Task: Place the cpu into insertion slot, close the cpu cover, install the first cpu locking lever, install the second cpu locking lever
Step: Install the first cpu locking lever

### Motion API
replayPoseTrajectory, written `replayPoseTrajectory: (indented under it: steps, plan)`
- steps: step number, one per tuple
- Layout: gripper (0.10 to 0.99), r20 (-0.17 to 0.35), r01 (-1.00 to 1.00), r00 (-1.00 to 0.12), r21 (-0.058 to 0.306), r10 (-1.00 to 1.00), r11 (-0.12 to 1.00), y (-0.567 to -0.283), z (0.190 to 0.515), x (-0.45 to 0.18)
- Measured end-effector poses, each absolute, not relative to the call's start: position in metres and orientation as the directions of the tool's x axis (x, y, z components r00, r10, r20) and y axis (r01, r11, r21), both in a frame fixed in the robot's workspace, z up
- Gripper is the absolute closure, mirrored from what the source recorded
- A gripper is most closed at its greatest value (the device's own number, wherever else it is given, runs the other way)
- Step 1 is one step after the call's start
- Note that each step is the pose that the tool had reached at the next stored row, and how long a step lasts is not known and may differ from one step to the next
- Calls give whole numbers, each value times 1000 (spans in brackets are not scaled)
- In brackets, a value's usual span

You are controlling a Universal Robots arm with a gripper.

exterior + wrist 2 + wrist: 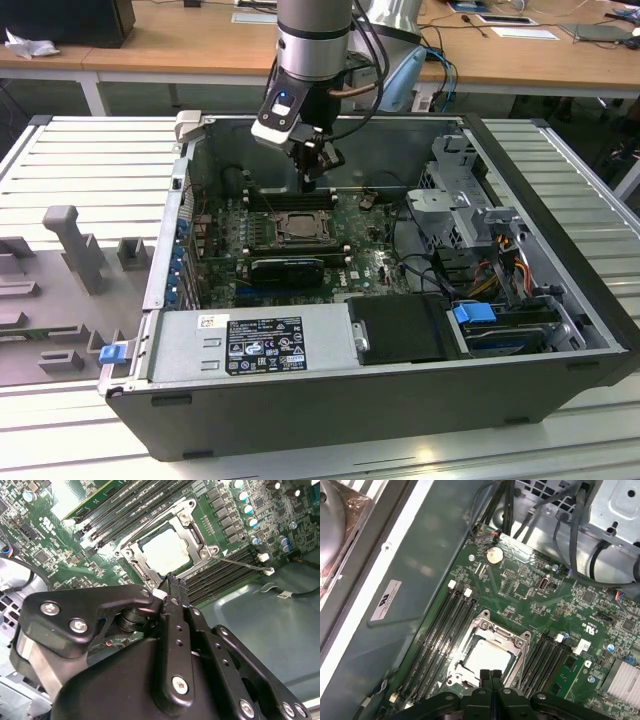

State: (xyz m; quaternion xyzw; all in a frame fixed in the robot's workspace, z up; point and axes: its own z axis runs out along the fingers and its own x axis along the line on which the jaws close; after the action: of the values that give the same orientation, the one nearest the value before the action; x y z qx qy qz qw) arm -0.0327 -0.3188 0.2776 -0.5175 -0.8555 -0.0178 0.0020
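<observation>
Second wrist view: the small flat square pale silvery-beige cpu [165, 550] lies in the square dark-framed insertion slot [278, 228], its pale face showing through the large window of the thin metal frame-shaped cpu cover [196, 532], which lies flat around it. A thin silvery rod [240, 562] runs from one corner of the socket out across the long black memory slots [220, 572]; whether it is latched I cannot tell. Green circuit board [60, 565] surrounds the socket on all sides.

The black pincer [172, 582] hangs just above the socket's edge with its two fingertips pressed together and nothing between them. In the first wrist view the joined tips [490, 674] sit over the near rim of the chip [487, 657], and a round silver coin battery [494, 555] lies farther off on the board.

In the exterior view the pincer [318, 172] hangs on the grey arm [312, 50] inside the open dark grey computer case [560, 250], above the socket. A grey metal power supply box with a black label [265, 345] lies along the case's near side. The case rests on a pale slatted counter [90, 170].
</observation>
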Motion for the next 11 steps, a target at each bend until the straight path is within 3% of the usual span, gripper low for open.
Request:
replayPoseTrajectory:
  steps: [11]
  plan:
    - [980, 22, 854, -519, 28, 854, 519, -319, 278, -33]
